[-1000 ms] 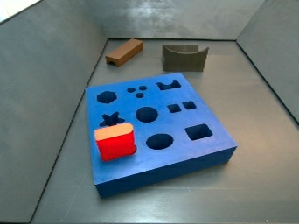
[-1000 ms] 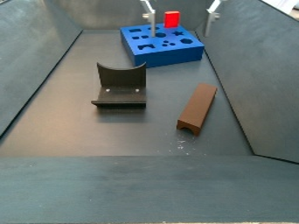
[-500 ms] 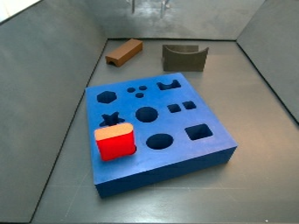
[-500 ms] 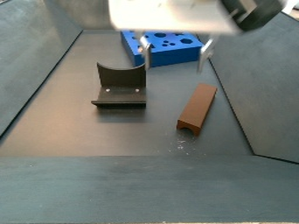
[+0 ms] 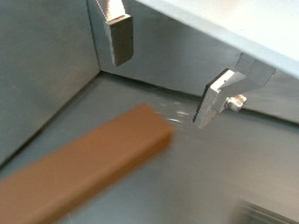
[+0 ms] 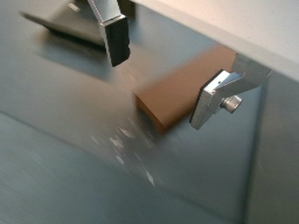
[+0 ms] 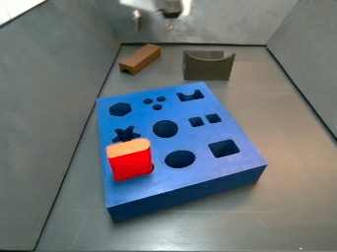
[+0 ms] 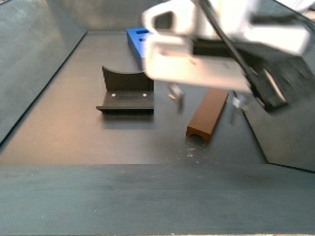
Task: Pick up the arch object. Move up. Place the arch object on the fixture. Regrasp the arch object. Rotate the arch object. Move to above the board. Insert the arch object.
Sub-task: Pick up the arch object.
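We see the gripper [image 6: 167, 74] above the arch object [image 6: 184, 86], its jaws spread wide and holding nothing. The arch object [image 8: 207, 113] lies flat on the floor beside the fixture [image 8: 125, 91], apart from it.

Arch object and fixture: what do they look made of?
Arch object: matte brown, wood-coloured, possibly wood or plastic; no grain shows. Fixture: dull olive-grey, plastic-like, no gloss. The pincer hangs open above the arch object, its fingers silver metal with dark pads.
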